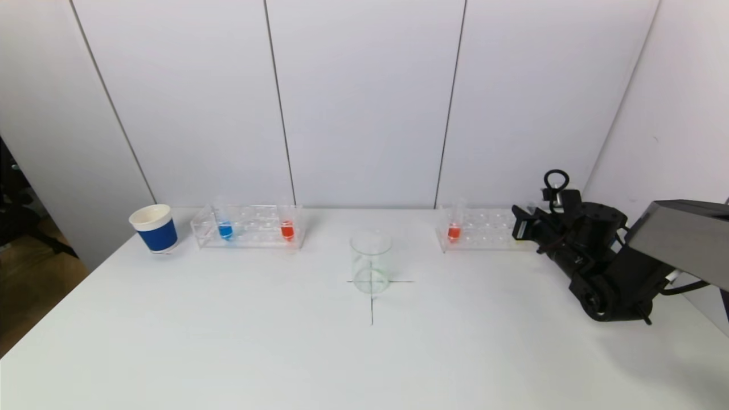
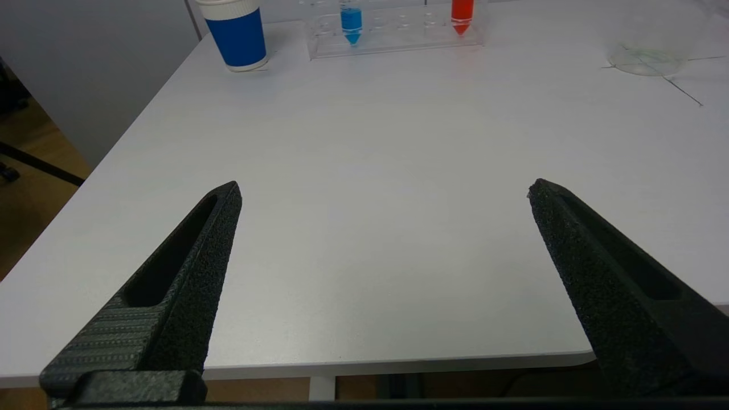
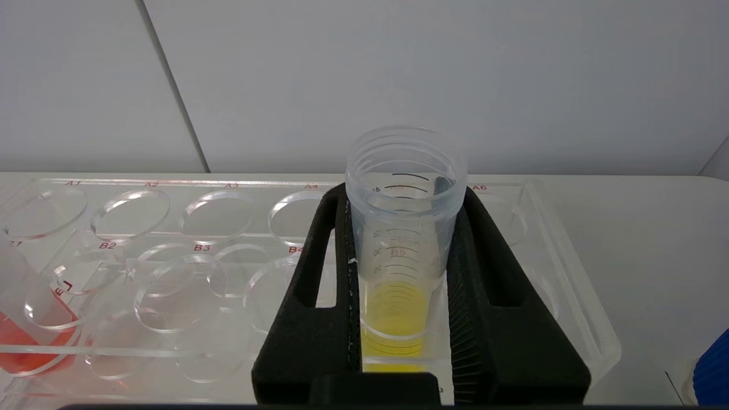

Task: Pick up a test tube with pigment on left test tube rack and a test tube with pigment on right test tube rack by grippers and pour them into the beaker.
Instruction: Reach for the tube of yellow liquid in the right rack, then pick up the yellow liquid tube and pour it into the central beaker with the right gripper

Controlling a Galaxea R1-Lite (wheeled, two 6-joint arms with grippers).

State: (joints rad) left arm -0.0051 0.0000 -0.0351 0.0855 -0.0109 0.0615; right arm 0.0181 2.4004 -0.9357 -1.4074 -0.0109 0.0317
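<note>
The left test tube rack (image 1: 250, 228) holds a blue-pigment tube (image 1: 225, 229) and a red-pigment tube (image 1: 287, 229). A clear beaker (image 1: 371, 262) stands mid-table on a drawn cross. The right test tube rack (image 1: 484, 230) holds a red-pigment tube (image 1: 454, 230) at its left end. My right gripper (image 3: 404, 193) is shut on a yellow-pigment tube (image 3: 398, 256) that stands upright in the rack's B5 hole. In the head view the right gripper (image 1: 521, 222) is at the rack's right end. My left gripper (image 2: 384, 185) hangs open over the table's front edge, holding nothing.
A blue paper cup (image 1: 155, 229) stands left of the left rack. White wall panels rise just behind both racks. The table's left edge drops off beside the cup (image 2: 238, 34). Several rack holes (image 3: 131, 213) stand empty.
</note>
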